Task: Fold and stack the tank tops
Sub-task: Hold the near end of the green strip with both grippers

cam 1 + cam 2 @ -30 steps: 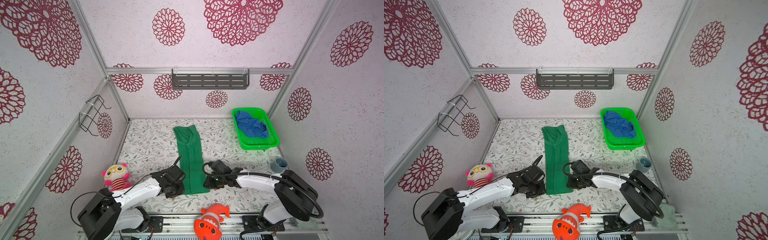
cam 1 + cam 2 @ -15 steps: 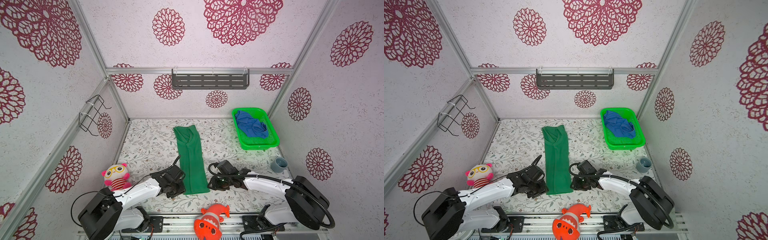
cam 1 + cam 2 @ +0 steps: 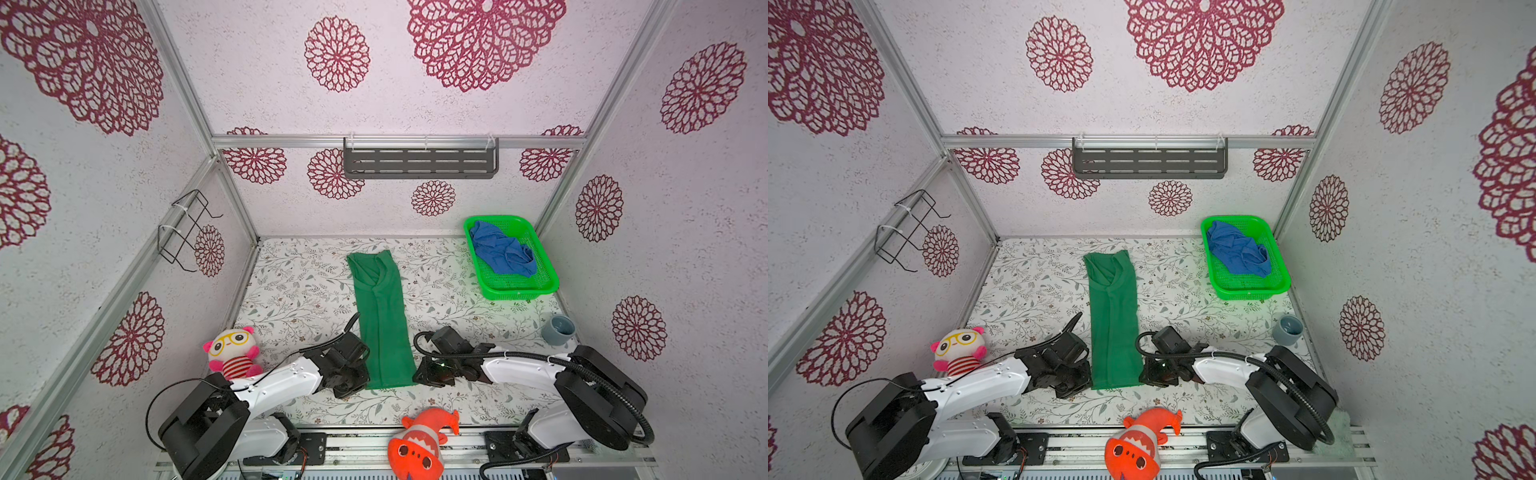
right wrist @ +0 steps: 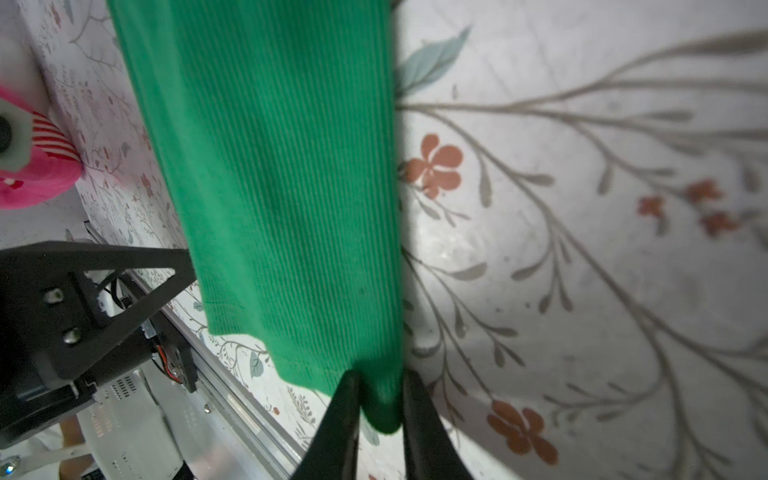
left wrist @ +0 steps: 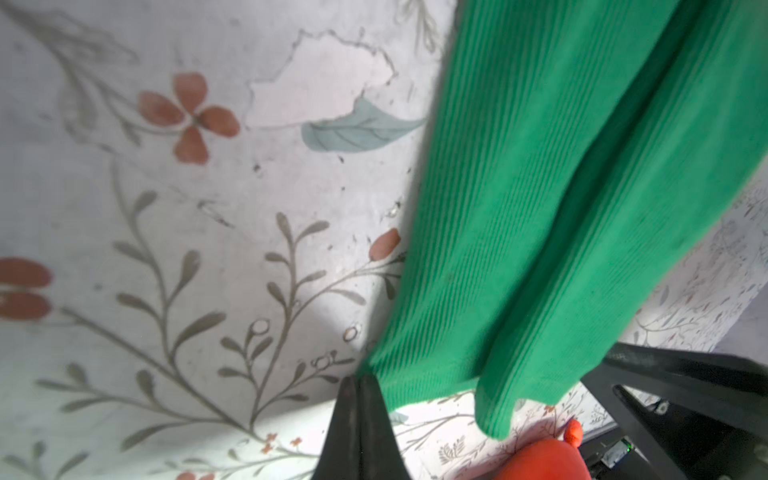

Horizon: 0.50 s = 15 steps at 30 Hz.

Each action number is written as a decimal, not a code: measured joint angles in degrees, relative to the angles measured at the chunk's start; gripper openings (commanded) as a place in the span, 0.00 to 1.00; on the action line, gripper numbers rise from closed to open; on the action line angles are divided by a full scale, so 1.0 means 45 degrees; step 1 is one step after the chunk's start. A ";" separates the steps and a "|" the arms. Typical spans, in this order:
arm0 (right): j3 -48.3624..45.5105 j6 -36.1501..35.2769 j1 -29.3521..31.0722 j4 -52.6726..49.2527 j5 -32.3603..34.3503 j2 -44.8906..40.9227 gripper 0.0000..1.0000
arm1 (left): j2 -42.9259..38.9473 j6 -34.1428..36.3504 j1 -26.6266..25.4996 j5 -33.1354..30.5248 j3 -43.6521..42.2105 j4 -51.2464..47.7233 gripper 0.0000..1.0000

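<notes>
The dark green tank top [image 3: 382, 316] [image 3: 1113, 316] lies as a long narrow strip down the middle of the table, neck end far, hem near. My left gripper [image 3: 366, 383] [image 5: 359, 378] sits at the near left hem corner, its jaws pressed together with the corner of the ribbed cloth [image 5: 561, 208] pinched at their tips. My right gripper [image 3: 415, 379] [image 4: 376, 374] is at the near right hem corner, closing on a fold of the green cloth [image 4: 282, 166] that fills the space between its fingers. The royal blue tank top [image 3: 500, 251] [image 3: 1237, 249] lies crumpled in the basket.
A bright green mesh basket [image 3: 519, 293] stands at the back right. A grey cup [image 3: 559, 330] sits by the right wall, a pink plush [image 3: 232, 349] at the near left, an orange fish plush [image 3: 419, 440] on the front rail. A grey shelf [image 3: 419, 164] and a wire rack [image 3: 187, 228] hang on the walls.
The right gripper has slid nearer along the cloth's right edge to the hem corner. The left gripper has closed on the hem and the right is still closing. The left arm has hardly moved.
</notes>
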 measured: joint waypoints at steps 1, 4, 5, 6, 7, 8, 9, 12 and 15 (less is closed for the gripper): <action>0.0000 0.0010 0.0015 -0.0063 0.0063 -0.0015 0.08 | -0.0087 -0.0005 -0.0005 0.0000 -0.0010 -0.0039 0.00; 0.0000 0.0083 0.0078 -0.0272 0.0296 -0.0131 0.01 | -0.0384 -0.0010 -0.0073 -0.0102 -0.0010 -0.0160 0.00; 0.0000 0.0136 0.0112 -0.0325 0.0359 -0.0199 0.00 | -0.0500 -0.0015 -0.0112 -0.0141 -0.0010 -0.0219 0.00; 0.0000 0.0117 0.0141 -0.0364 0.0393 -0.0257 0.00 | -0.0612 -0.0029 -0.0151 -0.0194 -0.0010 -0.0277 0.00; 0.0000 0.0121 0.0165 -0.0389 0.0466 -0.0321 0.00 | -0.0743 -0.0053 -0.0194 -0.0282 -0.0010 -0.0369 0.00; 0.0000 0.0117 0.0189 -0.0423 0.0500 -0.0379 0.00 | -0.0889 -0.0087 -0.0228 -0.0335 -0.0010 -0.0476 0.00; 0.0000 0.0117 0.0219 -0.0486 0.0563 -0.0466 0.00 | -0.1098 -0.0126 -0.0277 -0.0408 -0.0010 -0.0593 0.00; 0.0117 0.0102 0.0243 -0.0889 0.0646 -0.0811 0.00 | -0.1836 -0.0272 -0.0316 -0.0675 0.0010 -0.1010 0.00; 0.0636 -0.0019 0.0243 -0.1520 0.0748 -0.1132 0.00 | -0.2472 -0.0335 -0.0325 -0.0947 0.0204 -0.1530 0.00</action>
